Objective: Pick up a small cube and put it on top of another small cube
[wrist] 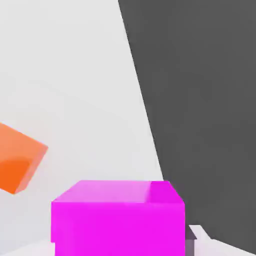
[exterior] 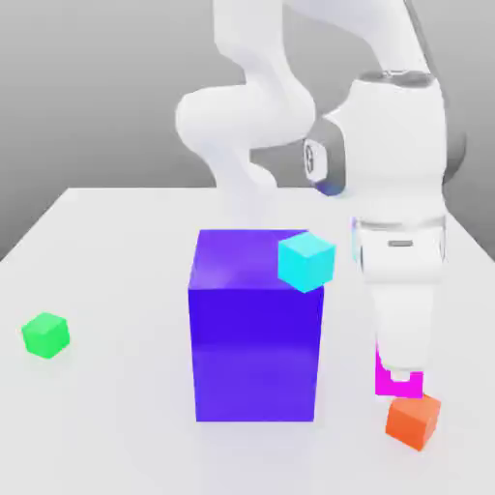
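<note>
Tabletop (exterior: 116, 242): plain white, matte, with a faint reflection below the purple block; in the hand view its edge runs diagonally against a dark grey floor (wrist: 210, 100).
Backdrop: flat grey wall behind the arm in the exterior view.
Magenta cube (exterior: 398, 384): small, bright magenta-pink, flat-sided; sits low at the exterior view's right, between the end effector's fingers; in the hand view (wrist: 117, 217) its top face reads lighter than its front face.
End effector (exterior: 398, 375): white, pointing down, closed narrowly on the magenta cube; whether the cube rests on the tabletop or is just off it is hard to judge.
Green cube (exterior: 45, 334): small, bright green, about the magenta cube's size; stands alone on the tabletop at the exterior view's left, well apart from the rest.
Purple block (exterior: 256, 329): large, deep blue-purple, at the centre of the tabletop.
Cyan cube (exterior: 306, 261): small, at the purple block's upper corner on the exterior view's right.
Orange cube (exterior: 414, 420): small, tilted, just beside the magenta cube, nearer the camera.
Hidden or cut off: the magenta cube's upper part is covered by the fingers in the exterior view; the orange cube (wrist: 17, 160) is cropped at the hand view's edge.
</note>
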{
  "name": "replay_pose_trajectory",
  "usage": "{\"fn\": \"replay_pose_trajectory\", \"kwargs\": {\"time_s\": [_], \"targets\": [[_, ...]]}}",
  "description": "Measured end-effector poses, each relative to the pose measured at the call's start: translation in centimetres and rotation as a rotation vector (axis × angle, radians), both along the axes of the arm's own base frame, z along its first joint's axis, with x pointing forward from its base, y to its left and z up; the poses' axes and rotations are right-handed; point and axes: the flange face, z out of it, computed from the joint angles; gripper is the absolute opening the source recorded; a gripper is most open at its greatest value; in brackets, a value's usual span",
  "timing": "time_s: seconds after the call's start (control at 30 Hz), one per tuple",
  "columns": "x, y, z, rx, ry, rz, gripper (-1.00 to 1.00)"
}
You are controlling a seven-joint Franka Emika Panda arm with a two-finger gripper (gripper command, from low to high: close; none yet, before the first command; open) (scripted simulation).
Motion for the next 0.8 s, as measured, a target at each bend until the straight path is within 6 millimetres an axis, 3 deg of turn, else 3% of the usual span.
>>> {"fn": "replay_pose_trajectory", "kwargs": {"time_s": [0.1, 0.17, 0.3, 0.33, 0.43, 0.57, 0.67, 0.77, 0.8], "targets": [[2.3, -9.3, 3.3, 0.041, -0.057, -0.258, -1.0], [2.6, -16.7, 5.5, 0.066, -0.1, -0.445, -1.0], [0.1, -30.5, 10.0, 0.112, -0.191, -0.795, -1.0], [-1.2, -32.7, 9.7, 0.115, -0.182, -0.857, -1.0], [-6.2, -36.9, 6.3, 0.112, -0.102, -1.011, -1.0], [-14.1, -40.5, 0.9, 0.116, 0.035, -1.206, -1.0], [-20.3, -41.6, -2.9, 0.13, 0.143, -1.346, -1.0], [-26.2, -41.4, -6.3, 0.154, 0.251, -1.476, -1.0], [-26.9, -41.1, -7.1, 0.163, 0.271, -1.49, -1.0]]}}
